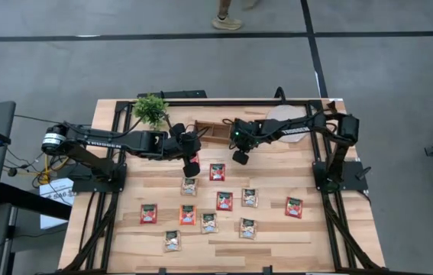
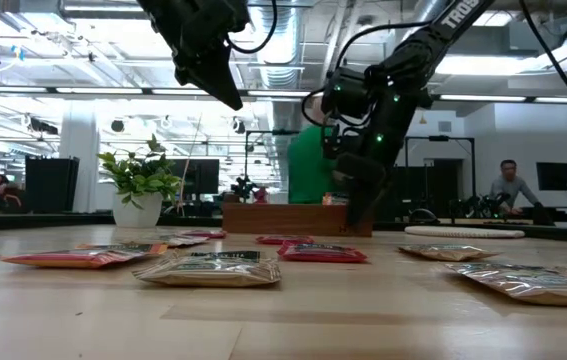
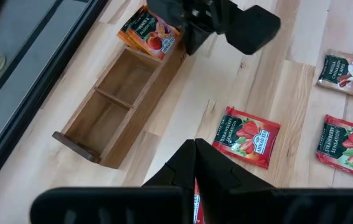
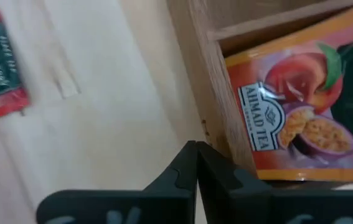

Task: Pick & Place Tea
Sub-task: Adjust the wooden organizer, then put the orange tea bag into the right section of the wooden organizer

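Now left pincer hovering above surface, closed, empty. Right pincer closed, empty, beside wooden tray holding orange sachet. Risk: thin sachet slipping before tray.

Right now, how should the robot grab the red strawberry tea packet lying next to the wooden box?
The strawberry sachet lies flat on the table, with bare wood around it. Probably best to come straight down from above and pinch across two opposite edges, since it is thin. The wooden tray sits beside it, apart, so it shouldn't block.
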